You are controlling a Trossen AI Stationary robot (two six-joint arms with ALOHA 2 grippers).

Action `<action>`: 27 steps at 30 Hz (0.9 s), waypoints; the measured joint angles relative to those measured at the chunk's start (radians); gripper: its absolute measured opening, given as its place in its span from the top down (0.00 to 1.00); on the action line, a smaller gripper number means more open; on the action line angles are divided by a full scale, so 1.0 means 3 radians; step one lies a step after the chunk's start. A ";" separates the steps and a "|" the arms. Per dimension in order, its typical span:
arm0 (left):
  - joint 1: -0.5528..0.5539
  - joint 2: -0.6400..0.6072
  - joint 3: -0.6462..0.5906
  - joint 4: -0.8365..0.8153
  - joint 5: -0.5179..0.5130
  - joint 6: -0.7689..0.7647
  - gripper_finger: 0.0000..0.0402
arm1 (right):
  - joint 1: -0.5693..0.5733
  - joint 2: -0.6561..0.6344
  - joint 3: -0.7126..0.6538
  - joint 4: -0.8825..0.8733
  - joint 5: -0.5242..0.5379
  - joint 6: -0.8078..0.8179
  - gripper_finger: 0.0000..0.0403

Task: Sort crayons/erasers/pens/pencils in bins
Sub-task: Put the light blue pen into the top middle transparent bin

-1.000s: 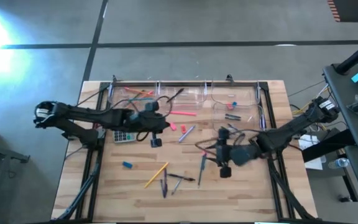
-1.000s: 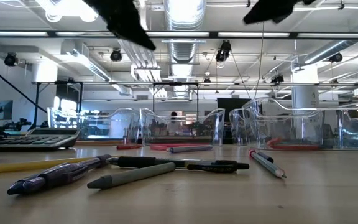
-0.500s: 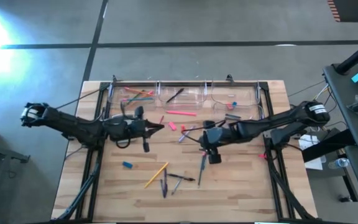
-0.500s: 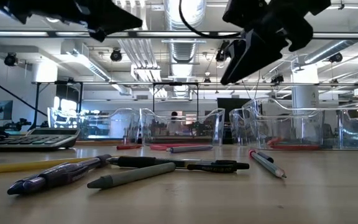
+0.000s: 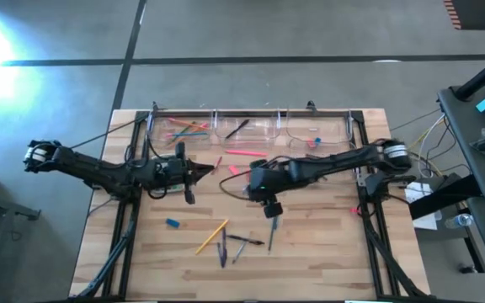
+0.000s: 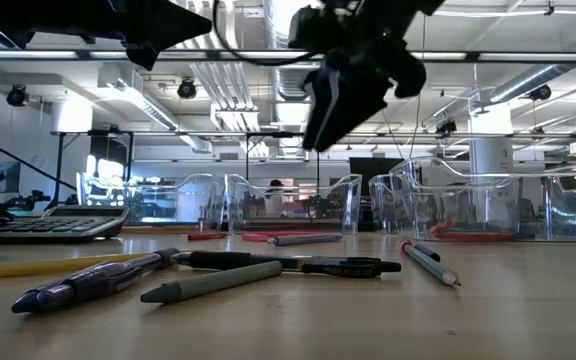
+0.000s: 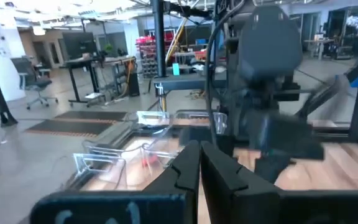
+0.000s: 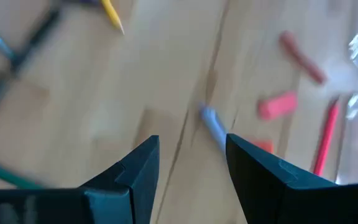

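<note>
My right gripper (image 5: 247,182) hangs open over the middle of the table, slanting down. Through its fingers (image 8: 191,146) I see the tip of a grey-blue pen (image 8: 214,129) lying on the wood, with pink erasers (image 8: 277,104) and a red pencil (image 8: 327,137) beside it. Nothing is between the fingers. My left gripper (image 5: 212,171) is shut and empty, held level above the table's left half, pointing at the right arm (image 7: 199,158). Clear bins (image 5: 244,128) line the far edge; the left one holds pencils (image 5: 183,129). More pens (image 5: 244,242) and a yellow pencil (image 5: 211,236) lie near the front.
A pink pencil (image 5: 247,152) lies in front of the bins. A blue eraser (image 5: 173,223) sits at the front left. A calculator (image 6: 53,222) lies under the left arm. Metal rails (image 5: 360,143) run along the table's sides. Bare wood shows at the front right.
My right gripper has swung from the table's right side toward the middle, sinking a little and tipping further down, its fingers still apart. My left gripper has drawn back toward the left edge and tipped up to level, staying shut. Nothing on the table has moved.
</note>
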State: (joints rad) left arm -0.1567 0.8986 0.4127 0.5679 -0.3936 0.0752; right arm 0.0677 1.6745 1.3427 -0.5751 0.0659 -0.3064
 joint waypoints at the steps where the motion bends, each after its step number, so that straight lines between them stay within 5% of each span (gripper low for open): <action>1: -0.0003 0.0000 -0.0005 -0.0004 0.0001 -0.0045 1.00 | -0.0021 0.0122 0.0124 -0.0159 0.0001 -0.0012 0.56; 13: -0.0034 0.0016 -0.0025 -0.0265 0.0074 -0.0068 1.00 | -0.0311 0.0534 0.0411 -0.0289 -0.0231 -0.0277 0.56; 19: -0.0042 0.0015 -0.0023 -0.0260 0.0083 -0.0069 1.00 | -0.0479 0.0583 0.0395 -0.0170 -0.0767 -0.0469 0.56; 27: -0.0055 0.0015 -0.0023 -0.0258 0.0091 -0.0068 1.00 | -0.0564 0.0771 0.0394 -0.0121 -0.0790 -0.0666 0.56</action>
State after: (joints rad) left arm -0.1732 0.9031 0.4057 0.4905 -0.3664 0.0547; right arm -0.1016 1.9057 1.4609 -0.6113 -0.1710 -0.5063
